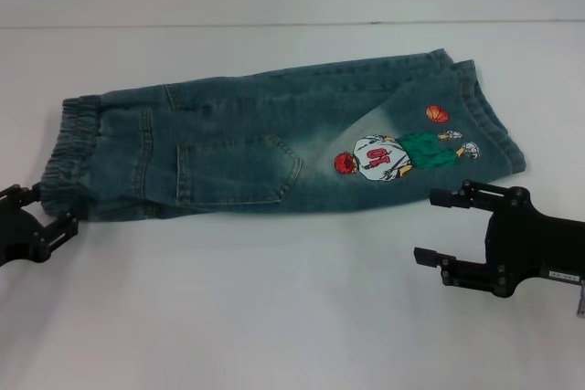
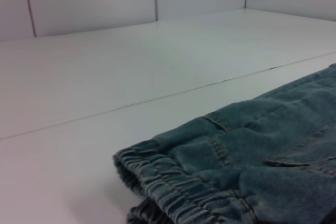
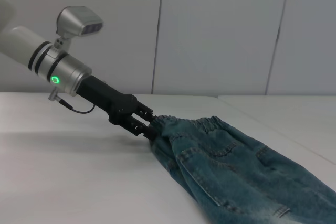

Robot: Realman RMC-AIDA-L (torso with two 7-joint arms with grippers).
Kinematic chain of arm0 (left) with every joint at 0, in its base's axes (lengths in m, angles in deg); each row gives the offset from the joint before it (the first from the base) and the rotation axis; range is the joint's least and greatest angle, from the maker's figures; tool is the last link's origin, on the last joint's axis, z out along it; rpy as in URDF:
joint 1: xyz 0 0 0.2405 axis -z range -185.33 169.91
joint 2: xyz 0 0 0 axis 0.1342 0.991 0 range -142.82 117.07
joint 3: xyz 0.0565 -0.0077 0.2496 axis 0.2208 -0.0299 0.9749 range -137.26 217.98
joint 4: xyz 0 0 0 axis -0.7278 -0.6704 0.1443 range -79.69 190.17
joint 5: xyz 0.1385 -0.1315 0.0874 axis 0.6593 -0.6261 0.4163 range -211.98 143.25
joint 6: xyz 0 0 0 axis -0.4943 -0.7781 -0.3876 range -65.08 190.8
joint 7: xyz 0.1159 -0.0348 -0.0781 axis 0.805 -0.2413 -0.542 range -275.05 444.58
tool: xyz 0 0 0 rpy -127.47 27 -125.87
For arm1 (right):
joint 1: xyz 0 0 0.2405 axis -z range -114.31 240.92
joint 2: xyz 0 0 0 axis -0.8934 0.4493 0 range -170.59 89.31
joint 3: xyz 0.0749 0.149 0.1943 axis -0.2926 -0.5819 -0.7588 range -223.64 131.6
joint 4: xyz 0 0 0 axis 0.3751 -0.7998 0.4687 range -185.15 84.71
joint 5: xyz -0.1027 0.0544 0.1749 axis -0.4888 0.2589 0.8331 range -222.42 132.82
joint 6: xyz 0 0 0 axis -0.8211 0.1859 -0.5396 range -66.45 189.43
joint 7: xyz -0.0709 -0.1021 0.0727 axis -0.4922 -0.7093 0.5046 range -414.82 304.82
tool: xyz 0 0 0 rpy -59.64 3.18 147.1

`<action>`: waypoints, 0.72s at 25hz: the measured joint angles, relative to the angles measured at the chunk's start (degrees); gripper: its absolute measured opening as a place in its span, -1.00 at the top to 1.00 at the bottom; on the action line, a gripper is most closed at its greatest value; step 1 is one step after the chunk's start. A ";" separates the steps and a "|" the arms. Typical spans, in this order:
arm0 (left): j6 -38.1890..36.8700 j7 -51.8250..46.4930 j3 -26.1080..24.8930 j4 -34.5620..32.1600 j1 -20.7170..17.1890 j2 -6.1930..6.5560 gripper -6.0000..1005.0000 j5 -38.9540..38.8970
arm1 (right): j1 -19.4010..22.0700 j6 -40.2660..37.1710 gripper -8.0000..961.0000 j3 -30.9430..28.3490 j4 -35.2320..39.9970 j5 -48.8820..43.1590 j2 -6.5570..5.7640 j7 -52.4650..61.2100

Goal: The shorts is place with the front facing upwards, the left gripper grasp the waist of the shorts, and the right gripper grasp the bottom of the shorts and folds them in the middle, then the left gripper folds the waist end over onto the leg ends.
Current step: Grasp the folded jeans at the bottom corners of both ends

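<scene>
You are looking at two matte black grippers. The right gripper [image 1: 443,226] is showing two slim, flat fingers on linkage bars, a blocky body and a small white label near the wrist. The left gripper [image 3: 148,124] is showing a black linkage, a silver cylindrical wrist with dark rings, a glowing green ring light, a thin black cable and a grey camera housing.

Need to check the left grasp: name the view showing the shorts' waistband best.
Right wrist view: the left gripper is at the waistband. Head view shows the waistband flat, gripper beside it. Left wrist view shows its elastic edge and part of the denim body.
</scene>
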 joint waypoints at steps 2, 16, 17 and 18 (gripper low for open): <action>-0.20 -0.01 0.27 0.00 0.01 0.00 -0.39 0.23 | -0.01 -0.01 -0.54 0.05 0.00 0.07 0.00 0.00; -0.74 -7.01 3.86 -2.35 1.25 0.04 0.48 2.25 | 0.02 -0.37 -0.53 -0.35 -0.51 0.47 0.18 -0.44; -1.10 -8.01 4.18 -2.85 1.33 0.05 0.56 2.26 | 0.02 -0.34 -0.50 -0.45 -0.55 0.49 0.17 -1.03; -1.66 -9.01 4.52 -3.49 1.38 0.06 0.64 2.26 | 0.03 -0.31 -0.47 -0.62 -0.66 0.54 0.18 -1.66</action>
